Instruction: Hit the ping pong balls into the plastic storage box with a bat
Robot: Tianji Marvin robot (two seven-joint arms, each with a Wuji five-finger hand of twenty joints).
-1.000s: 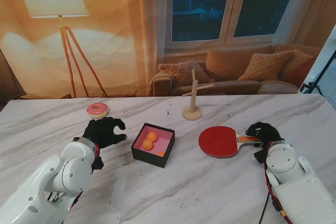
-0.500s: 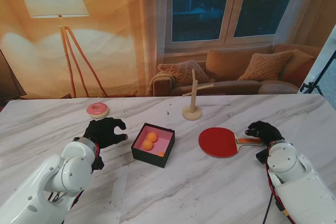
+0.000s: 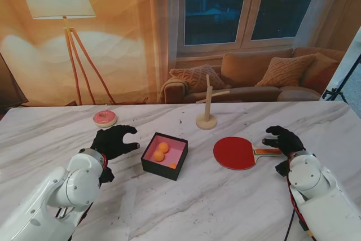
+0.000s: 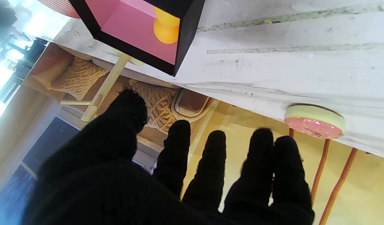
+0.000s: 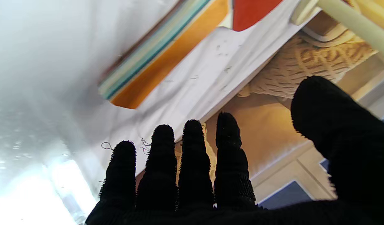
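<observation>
A living-room backdrop sits behind our marble bench. The plastic storage box lies at centre, three ping pong balls already inside. The bat lies flat at its 3 o'clock, handle towards our right hand, which hangs spread and empty. Our left hand, also spread and empty, waits at 9 o'clock.
</observation>
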